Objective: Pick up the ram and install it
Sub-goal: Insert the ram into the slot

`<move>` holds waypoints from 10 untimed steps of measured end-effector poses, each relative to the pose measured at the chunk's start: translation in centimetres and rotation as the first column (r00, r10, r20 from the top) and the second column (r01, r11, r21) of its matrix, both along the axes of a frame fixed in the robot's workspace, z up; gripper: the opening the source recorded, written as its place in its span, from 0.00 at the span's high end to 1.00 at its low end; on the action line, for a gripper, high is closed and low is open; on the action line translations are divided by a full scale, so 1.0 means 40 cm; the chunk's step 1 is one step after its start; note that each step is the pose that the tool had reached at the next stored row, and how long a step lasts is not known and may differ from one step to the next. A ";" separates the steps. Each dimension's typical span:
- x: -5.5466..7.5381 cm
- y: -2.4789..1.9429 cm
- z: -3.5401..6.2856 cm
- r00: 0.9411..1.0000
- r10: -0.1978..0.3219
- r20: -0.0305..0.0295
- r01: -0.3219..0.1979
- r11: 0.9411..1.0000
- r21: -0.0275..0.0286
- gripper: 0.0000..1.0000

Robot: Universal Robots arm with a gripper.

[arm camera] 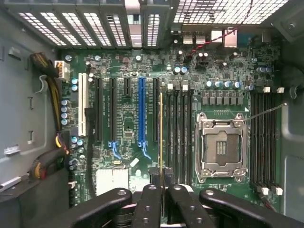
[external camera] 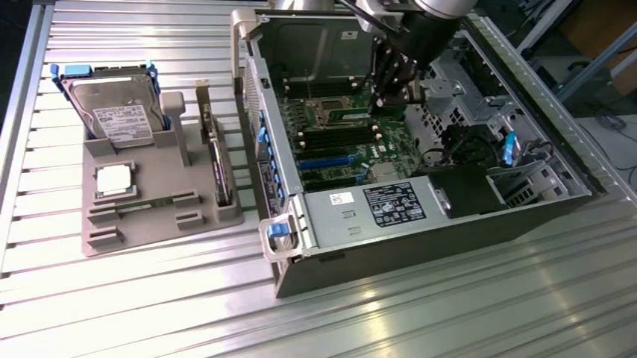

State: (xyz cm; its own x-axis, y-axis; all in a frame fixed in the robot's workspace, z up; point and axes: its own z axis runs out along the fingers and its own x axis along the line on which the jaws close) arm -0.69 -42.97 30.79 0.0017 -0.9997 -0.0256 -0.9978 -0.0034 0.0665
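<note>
On the exterior view's left, a grey tray [external camera: 149, 224] holds the hard drive [external camera: 119, 112], the processor chip [external camera: 115, 180] and the expansion card [external camera: 217, 168]. To its right lies the open computer case [external camera: 438, 224], where the gripper [external camera: 388, 104] reaches down over the motherboard [external camera: 348, 149]. Its fingers [arm camera: 148, 199] are clamped on the ram [arm camera: 161, 137], held on edge among the long black slots between the blue slot [arm camera: 141, 111] and the empty processor socket [arm camera: 222, 147].

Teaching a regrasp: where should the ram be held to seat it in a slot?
Pinch the ram by its flat faces near the top edge, fingers coming straight down toward the motherboard: it stands on edge, blade-thin, and its lower edge should stay free for the slot.
</note>
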 end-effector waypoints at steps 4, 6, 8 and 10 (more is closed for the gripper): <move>-0.003 0.018 -0.040 1.000 0.000 0.000 0.000 1.000 0.000 0.88; -0.005 0.030 -0.062 1.000 0.001 0.000 -0.001 1.000 0.000 0.88; -0.012 0.035 -0.081 1.000 0.001 0.000 -0.001 1.000 0.000 0.88; -0.018 0.036 -0.099 1.000 0.002 0.000 -0.002 1.000 0.000 0.88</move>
State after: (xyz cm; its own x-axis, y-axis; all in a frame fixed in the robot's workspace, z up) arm -1.41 -41.54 26.83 0.0039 -0.9997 -0.0257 -0.9978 -0.0056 0.0665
